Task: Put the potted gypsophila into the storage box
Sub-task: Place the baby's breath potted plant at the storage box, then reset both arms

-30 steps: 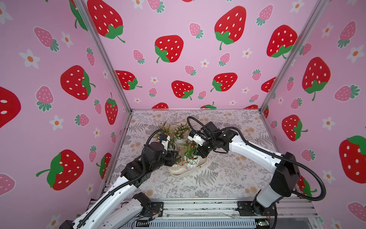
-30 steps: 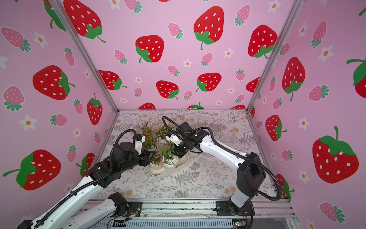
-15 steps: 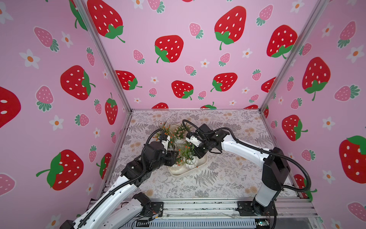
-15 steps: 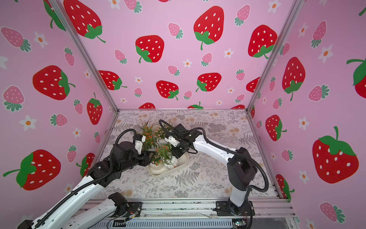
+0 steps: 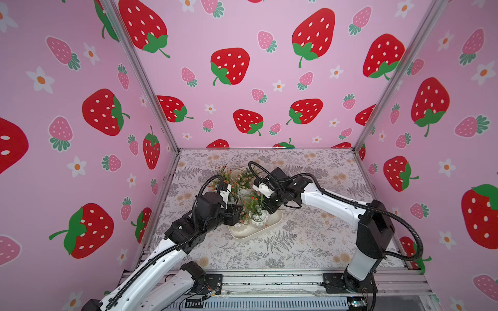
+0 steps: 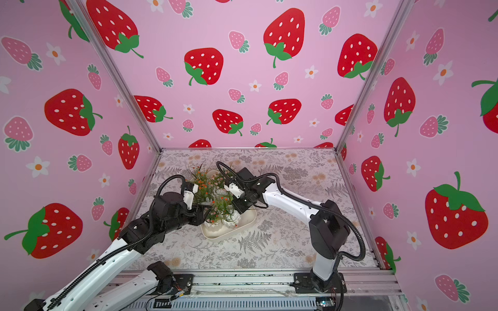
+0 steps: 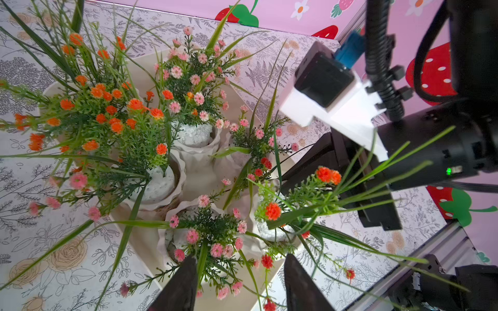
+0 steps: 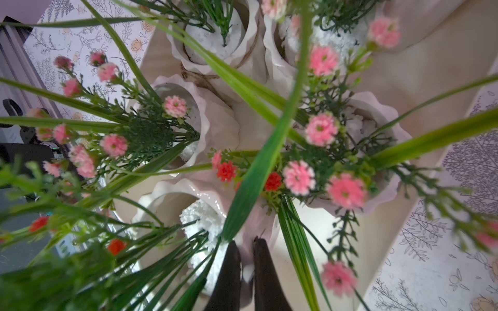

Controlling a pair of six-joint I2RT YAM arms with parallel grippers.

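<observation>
Storage box (image 5: pixel 249 237) crowded, little open floor. Right gripper (image 8: pixel 246 243) pinched potted gypsophila (image 8: pixel 188 189) rim inside box. Left gripper (image 7: pixel 238 265) jaws apart.

Left gripper (image 7: pixel 239 282) wide, right gripper (image 8: pixel 246 269) tight, both arms inward.

You are looking down into a small booth closed on three sides. Its back wall (image 5: pixel 256 32), left wall (image 5: pixel 54 107) and right wall (image 5: pixel 458 80) are all pink, printed with big red strawberries, smaller pink ones and white flowers with orange centres. Where the walls meet you see bare metal uprights, a left post (image 5: pixel 146 88) and a right post (image 5: pixel 390 80), which lean apart toward the top in both top views. The bottom of the booth is a pale tablecloth (image 5: pixel 310 242) patterned with grey ferns and faded tan roses. A silver metal rail (image 5: pixel 269 280) runs along its near edge. The light is soft and even, with only faint shadows.
</observation>
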